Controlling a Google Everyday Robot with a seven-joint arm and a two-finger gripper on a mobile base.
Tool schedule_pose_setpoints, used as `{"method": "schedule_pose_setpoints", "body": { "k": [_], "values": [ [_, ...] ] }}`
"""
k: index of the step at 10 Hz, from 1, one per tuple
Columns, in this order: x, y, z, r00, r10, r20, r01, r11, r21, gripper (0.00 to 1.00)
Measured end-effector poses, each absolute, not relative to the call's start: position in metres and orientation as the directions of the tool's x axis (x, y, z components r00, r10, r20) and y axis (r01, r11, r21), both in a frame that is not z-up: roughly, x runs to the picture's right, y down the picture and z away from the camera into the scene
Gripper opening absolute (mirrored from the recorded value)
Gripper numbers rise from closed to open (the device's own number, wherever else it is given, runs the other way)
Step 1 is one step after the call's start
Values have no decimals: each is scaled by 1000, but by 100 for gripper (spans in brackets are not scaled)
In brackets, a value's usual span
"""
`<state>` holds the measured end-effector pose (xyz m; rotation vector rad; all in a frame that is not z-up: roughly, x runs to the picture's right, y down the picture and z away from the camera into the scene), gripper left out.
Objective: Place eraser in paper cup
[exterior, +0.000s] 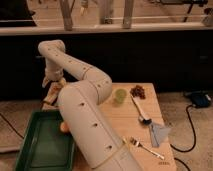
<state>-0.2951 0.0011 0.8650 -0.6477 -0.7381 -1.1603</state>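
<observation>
At the far left corner of the wooden desk point(120, 125), the white arm point(85, 115) bends over so that the tool point(52, 81) hangs released, fingers apart, just above a tan thing point(54, 93) I cannot identify. Further right on the desk are a light green cup point(120, 95), a dark brown cluster point(137, 91), a spoon point(141, 111), a grey cloth point(159, 133) and a fork point(145, 148), with a green tray point(42, 147) at the left. I cannot make out the paper cup or the eraser from here.
</observation>
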Motion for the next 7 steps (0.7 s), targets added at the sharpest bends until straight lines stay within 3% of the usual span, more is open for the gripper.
{"method": "schedule_pose_setpoints", "body": {
  "k": [7],
  "values": [
    [-294,1,865,228,-569,790,959,274,-80,80]
  ]
}}
